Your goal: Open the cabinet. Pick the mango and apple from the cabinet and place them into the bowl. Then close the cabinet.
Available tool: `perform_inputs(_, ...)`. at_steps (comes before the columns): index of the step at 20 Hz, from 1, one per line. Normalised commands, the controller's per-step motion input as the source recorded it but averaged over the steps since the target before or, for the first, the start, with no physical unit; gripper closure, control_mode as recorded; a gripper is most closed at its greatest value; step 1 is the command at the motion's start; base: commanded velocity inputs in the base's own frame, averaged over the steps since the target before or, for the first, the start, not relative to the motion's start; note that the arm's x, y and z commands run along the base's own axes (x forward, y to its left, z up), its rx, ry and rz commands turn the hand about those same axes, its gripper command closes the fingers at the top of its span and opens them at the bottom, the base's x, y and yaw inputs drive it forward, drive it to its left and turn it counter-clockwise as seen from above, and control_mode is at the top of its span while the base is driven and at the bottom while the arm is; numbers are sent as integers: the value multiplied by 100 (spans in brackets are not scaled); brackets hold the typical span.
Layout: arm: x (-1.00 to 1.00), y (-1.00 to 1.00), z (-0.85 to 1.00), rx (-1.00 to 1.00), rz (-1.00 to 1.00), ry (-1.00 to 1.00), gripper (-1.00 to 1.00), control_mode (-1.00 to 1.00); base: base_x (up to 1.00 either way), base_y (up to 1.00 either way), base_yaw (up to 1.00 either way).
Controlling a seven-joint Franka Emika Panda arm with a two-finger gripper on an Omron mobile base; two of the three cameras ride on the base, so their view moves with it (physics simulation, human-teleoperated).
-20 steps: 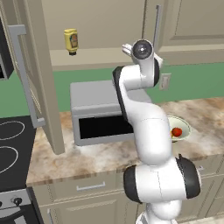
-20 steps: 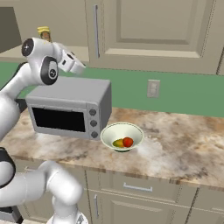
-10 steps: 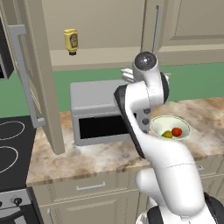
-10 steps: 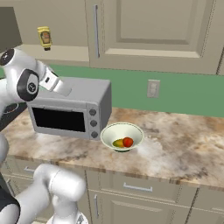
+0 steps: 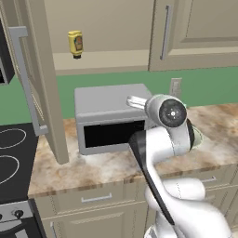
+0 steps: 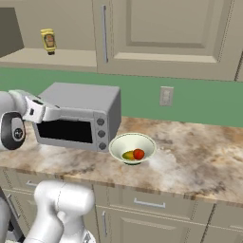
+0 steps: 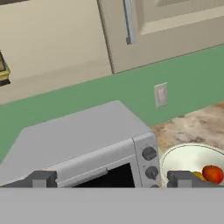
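Beige cabinet [image 5: 42,83] left door swung open beside the grey microwave [image 5: 109,116]; yellow bottle [image 5: 75,43] on its shelf above. Right base: bowl [image 6: 132,148] just right of the microwave, mango [image 6: 127,155] and apple [image 6: 138,154] inside. Hand: gripper [image 7: 111,178] spread wide, empty, over the microwave.

cabinet [image 5: 42,83] left door open | mango [image 6: 128,155], apple [image 6: 138,154] in cream bowl [image 6: 118,147] beside microwave

Even, bright rendered light, soft faint shadows, no glare; edges slightly soft and pixelated throughout
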Motion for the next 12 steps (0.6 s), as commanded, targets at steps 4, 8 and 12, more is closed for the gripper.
perform_inputs(4, -100, 68, 1, -12, 37, -15, -100, -100, 0, 0, 0)
perform_inputs(8, -99, 52, 3, -12, 30, -22, -100, -100, 0, 0, 0)
perform_inputs(12, -65, 41, 33, -7, 24, -20, -100, -100, 0, 0, 0)
